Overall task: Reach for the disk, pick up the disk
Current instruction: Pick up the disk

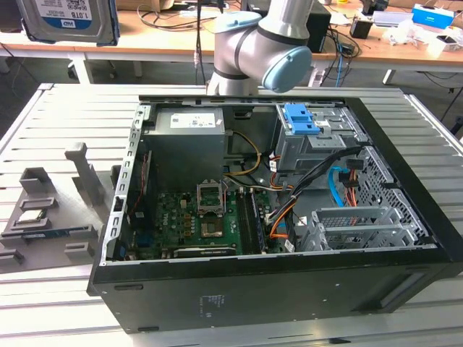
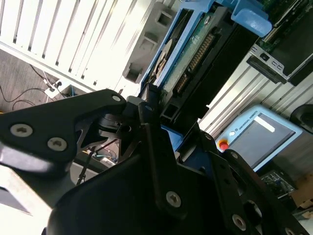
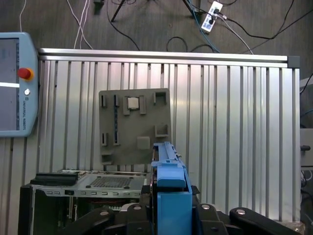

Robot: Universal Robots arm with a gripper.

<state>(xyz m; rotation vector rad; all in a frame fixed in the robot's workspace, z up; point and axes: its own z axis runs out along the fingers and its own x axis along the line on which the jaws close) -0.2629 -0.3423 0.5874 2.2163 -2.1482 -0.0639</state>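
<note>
At the exterior view's left, your disk (image 1: pixel 65 20) hangs high by the picture's upper edge, well clear of the slatted counter (image 1: pixel 43 130) and the grey fixture plate (image 1: pixel 51 210) lying on it. Further right sits the open computer case (image 1: pixel 275 210). In both wrist views the claw (image 2: pixel 149 105) (image 3: pixel 168 200) is clamped on the disk's blue-railed edge, with free air around it.
</note>
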